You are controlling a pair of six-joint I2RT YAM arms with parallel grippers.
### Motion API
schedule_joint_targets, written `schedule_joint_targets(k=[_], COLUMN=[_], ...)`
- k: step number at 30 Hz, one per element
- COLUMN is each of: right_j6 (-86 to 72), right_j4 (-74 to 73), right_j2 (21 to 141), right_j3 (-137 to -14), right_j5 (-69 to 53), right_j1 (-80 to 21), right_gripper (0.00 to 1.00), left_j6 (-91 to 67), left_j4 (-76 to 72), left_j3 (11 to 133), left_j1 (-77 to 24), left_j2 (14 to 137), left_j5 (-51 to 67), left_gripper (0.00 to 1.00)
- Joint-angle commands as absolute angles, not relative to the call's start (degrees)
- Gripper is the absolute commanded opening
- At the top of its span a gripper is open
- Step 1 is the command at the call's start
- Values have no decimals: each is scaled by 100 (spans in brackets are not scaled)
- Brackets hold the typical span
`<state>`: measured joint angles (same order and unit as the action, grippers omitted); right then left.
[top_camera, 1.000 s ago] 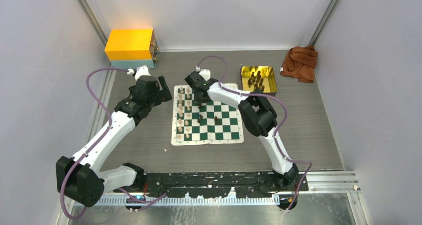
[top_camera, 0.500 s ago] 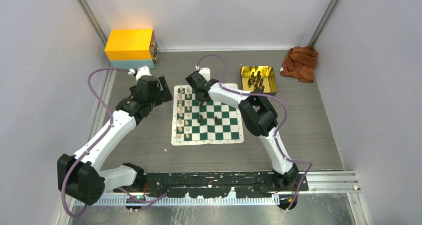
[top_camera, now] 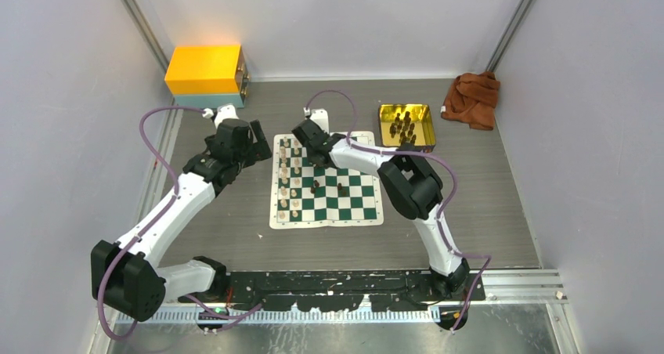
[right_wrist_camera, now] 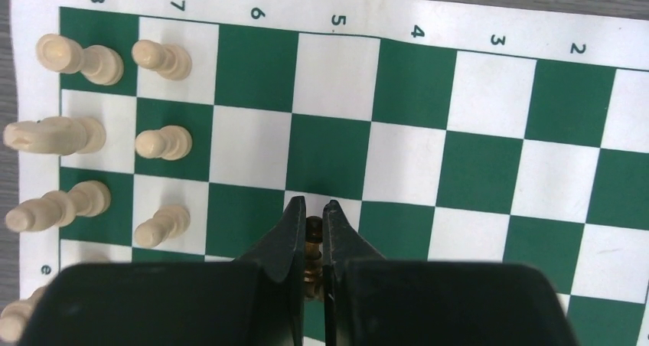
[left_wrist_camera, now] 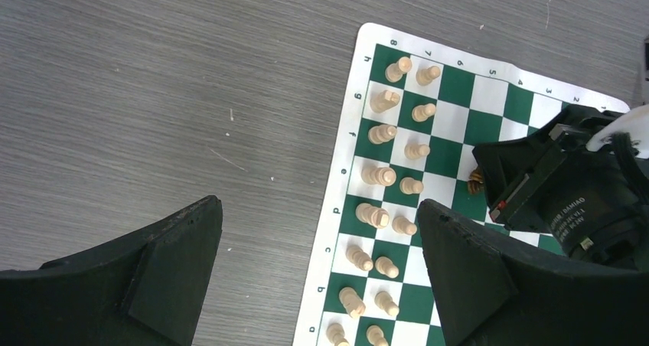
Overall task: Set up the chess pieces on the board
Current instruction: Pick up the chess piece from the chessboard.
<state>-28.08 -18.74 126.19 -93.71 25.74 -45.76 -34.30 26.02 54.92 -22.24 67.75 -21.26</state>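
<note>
At the far left corner of the grey wood-grain table [top_camera: 235,213] stands a yellow rectangular box on a teal base [top_camera: 205,74]. In front of it, the left gripper [left_wrist_camera: 317,212] hangs over bare table just beside the left edge of the board. Its two black fingers [left_wrist_camera: 153,277] are spread wide apart with nothing between them.

The flat square chess board with dark green and white checks and a cream border [top_camera: 368,191] lies at the middle of the table. Two columns of small cream-tan chess pieces [top_camera: 290,174] stand upright along its left side, on the rows printed 8 and 7. Two small dark brown chess pieces [top_camera: 314,186] stand alone near the board's middle.

The right gripper [right_wrist_camera: 314,205] reaches over the far half of the board, near the row printed 5. Its fingers are pinched together on a small dark brown piece [right_wrist_camera: 313,243]. It cannot be told whether that piece touches the board.

To the right, beyond the board's far right corner, sits a shiny gold rectangular tray [top_camera: 384,127] with a cluster of dark pieces [top_camera: 404,124] inside. Further right, a crumpled rust-orange cloth [top_camera: 471,97] lies by the wall.
</note>
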Motion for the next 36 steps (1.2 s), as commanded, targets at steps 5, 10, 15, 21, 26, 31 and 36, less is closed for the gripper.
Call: schedule_joint_targets(k=[5,10,15,21,26,31,36], right_j6=[-2576,-2459,-2393,-2527,-2910,-3480,-4411], right_j4=[-628,-193,-19,370,763,1283,1854], right_j2=[11581,11367,11271,11097,10655,10044,9468], right_j3=[-8613,-8222,-8035,-7760,-7400,-6926,-6340], right_j5=[2832,2984,2999,3008,2983,2806,2128], right_j1=[-4641,-4661,-4682,-4732,-4733,-4609,-4243], right_gripper=[1,1,1,1,1,1,1], left_j6=[-3447,-3463,-3473,-3493,-3607,-3931,-4578], left_j4=[2445,2439,2441,2351,2070,1720,1446], left_j3=[5379,5338,5304,5275,5237,5151,5160], left_j1=[-2251,-2250,-2250,-2251,-2250,-2250,-2250], left_j2=[6593,6568,6548,6569,6568,6467,6446], left_j5=[-2175,-2153,-2162,-2083,-1616,-909,-264], left_gripper=[99,98,99,98,97,95,91])
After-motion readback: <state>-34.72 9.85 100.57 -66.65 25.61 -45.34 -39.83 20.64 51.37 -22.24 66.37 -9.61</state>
